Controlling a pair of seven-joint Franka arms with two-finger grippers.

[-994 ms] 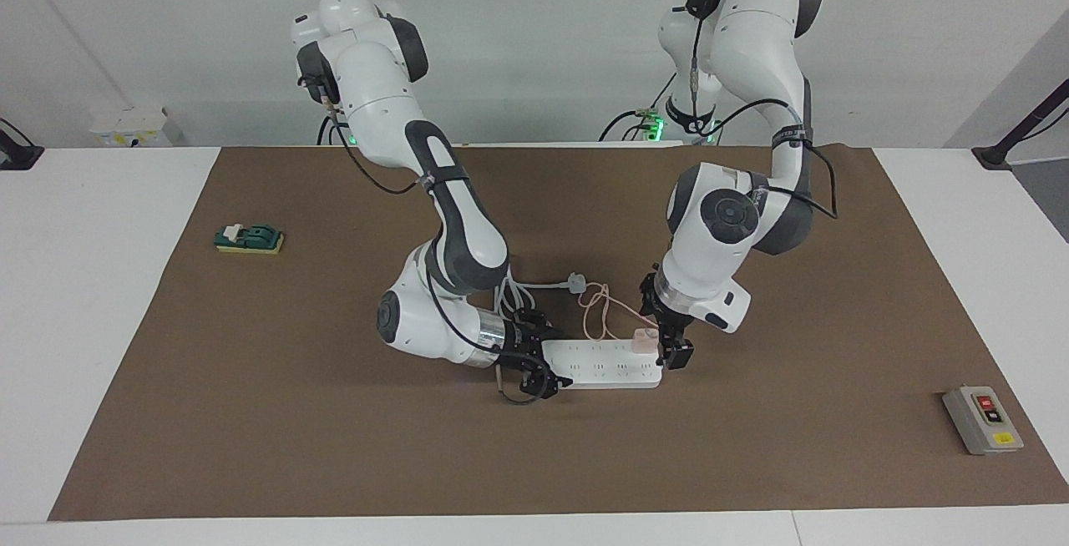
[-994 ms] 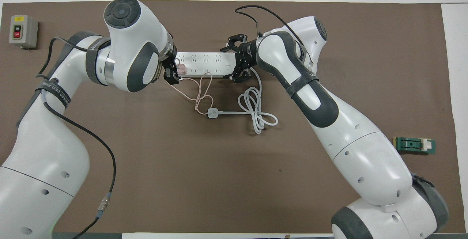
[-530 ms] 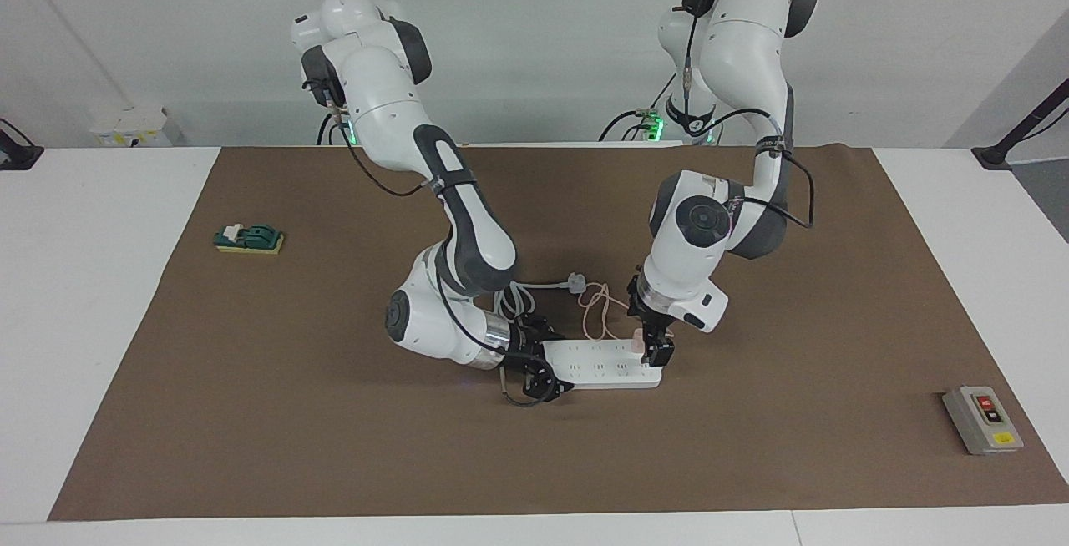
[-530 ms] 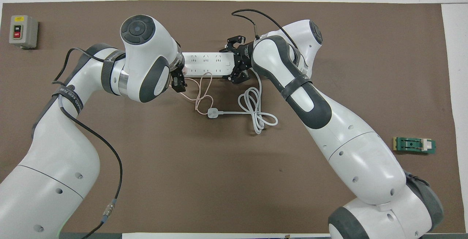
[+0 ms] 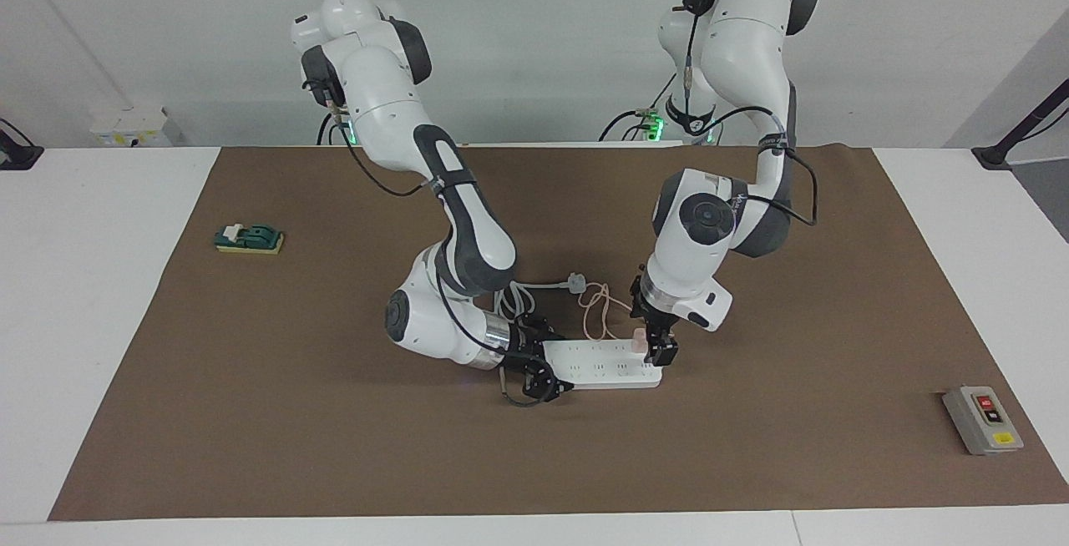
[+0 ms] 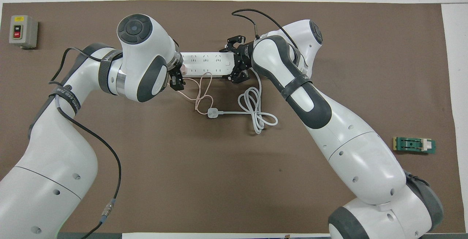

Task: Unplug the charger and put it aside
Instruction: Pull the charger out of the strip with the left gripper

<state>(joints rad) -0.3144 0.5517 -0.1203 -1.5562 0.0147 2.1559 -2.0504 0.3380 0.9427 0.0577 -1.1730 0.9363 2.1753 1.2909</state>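
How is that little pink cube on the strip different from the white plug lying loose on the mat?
The small pale pink cube charger sits plugged into the long white power strip; the white plug lies loose on the brown mat, nearer the robots. The charger's cable is thin and pink; the plug's cord is thick and white. Both cables lie looped.

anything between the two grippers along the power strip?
Only the strip's bare socket face, shown in both views. The right gripper straddles its cord end; the left gripper is at the charger on the other end.

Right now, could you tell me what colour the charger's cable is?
Pale pink; the charger's cable shows best in the overhead view.
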